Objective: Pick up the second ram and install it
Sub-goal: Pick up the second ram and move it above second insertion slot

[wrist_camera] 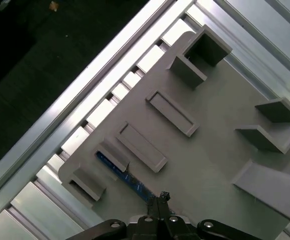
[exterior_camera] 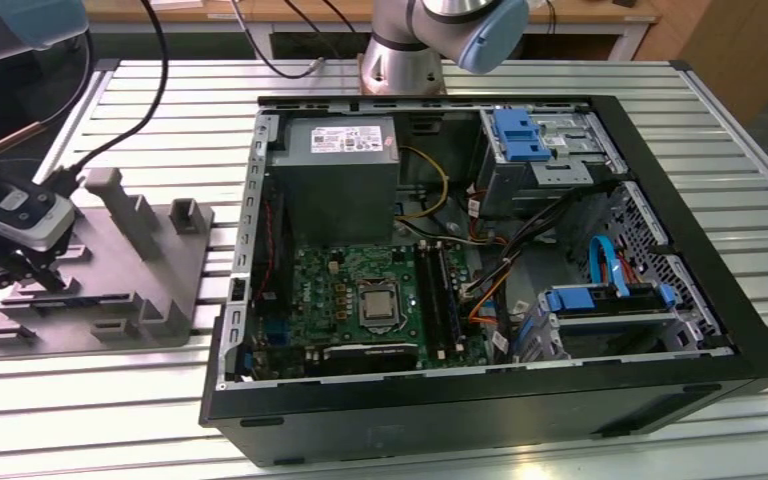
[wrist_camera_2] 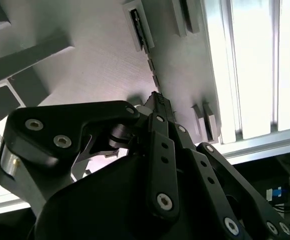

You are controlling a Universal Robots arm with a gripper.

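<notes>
Second ram (wrist_camera: 123, 174) in grey tray (wrist_camera: 210, 150), just beneath claw (wrist_camera: 161, 196)

This looks like a robotics lab or test workshop. A bench (exterior_camera: 91, 420) of slotted aluminium rails carries an opened PC case (exterior_camera: 491, 410) with its motherboard (exterior_camera: 357, 290) bare. A grey fixture tray (exterior_camera: 157, 300) sits near the bench's edge on the exterior view's left, under the arm's tool (exterior_camera: 37, 280). The arm's base (exterior_camera: 404, 60) and black cables (exterior_camera: 157, 90) stand at the far edge.
</notes>
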